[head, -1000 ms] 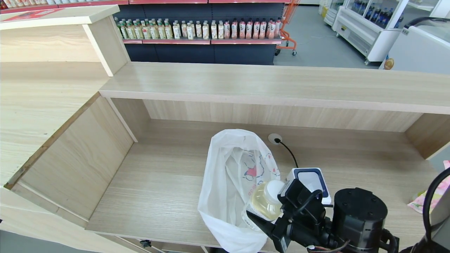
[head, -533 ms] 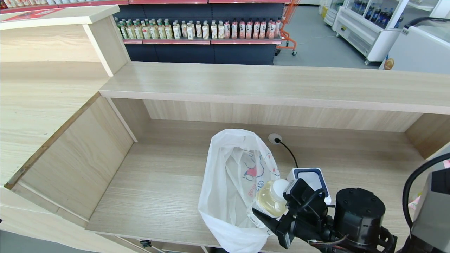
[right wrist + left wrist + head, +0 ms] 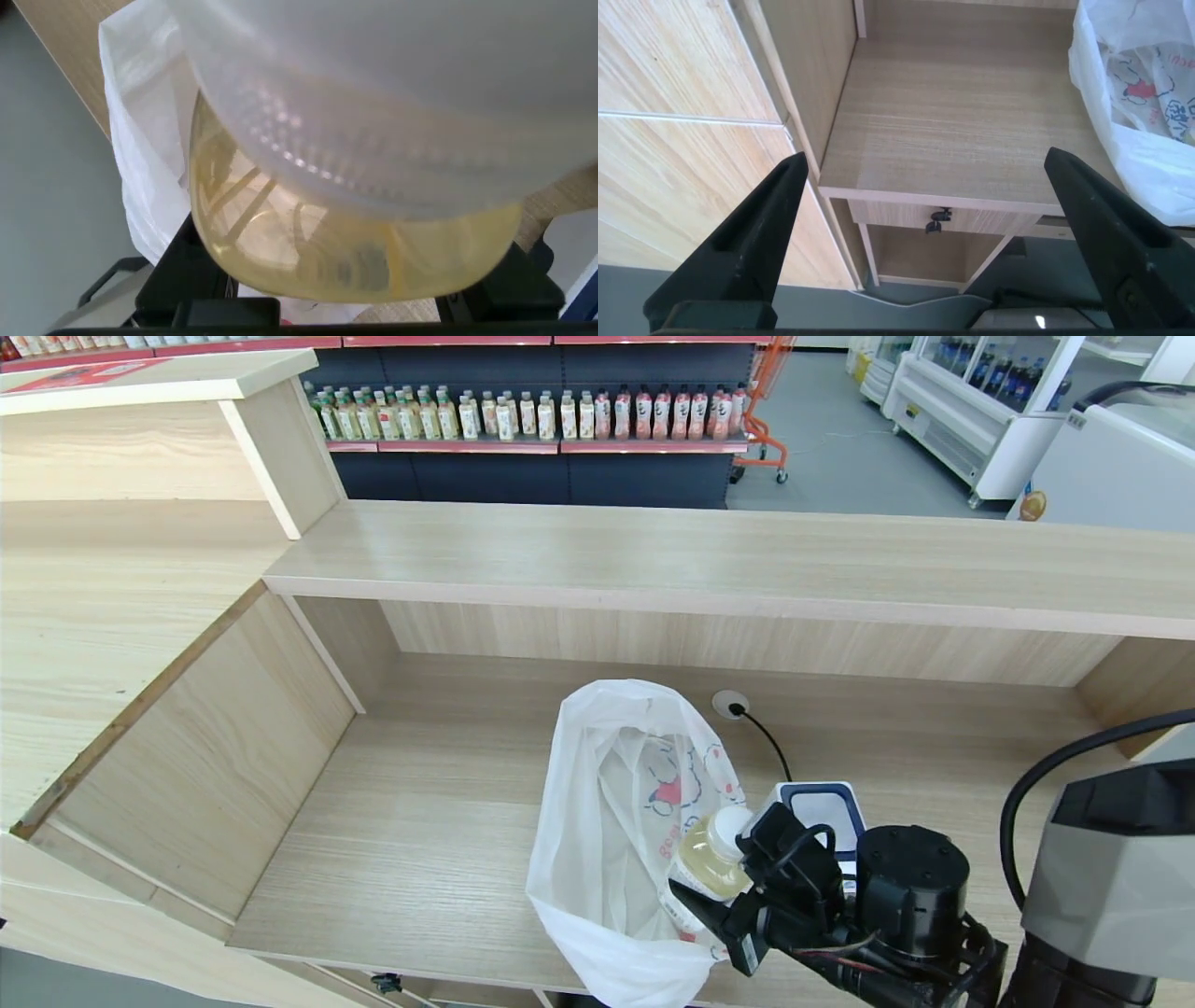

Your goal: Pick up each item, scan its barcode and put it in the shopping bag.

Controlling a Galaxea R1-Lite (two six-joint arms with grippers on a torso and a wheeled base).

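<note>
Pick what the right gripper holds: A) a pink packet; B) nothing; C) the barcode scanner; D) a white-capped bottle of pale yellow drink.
D: the right gripper is shut on the bottle, whose white cap and yellow liquid show at the rim of the shopping bag.

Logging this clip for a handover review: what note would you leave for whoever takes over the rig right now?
Left gripper: open and empty, in front of the counter's near edge, left of the shopping bag.
Right gripper: shut on the bottle of pale yellow drink, at the bag's near right rim, next to the scanner.
Done: bottle picked up. Whether it has been scanned cannot be told.
Left: lower the bottle into the bag and release it. Contents of the bag are unclear.
</note>
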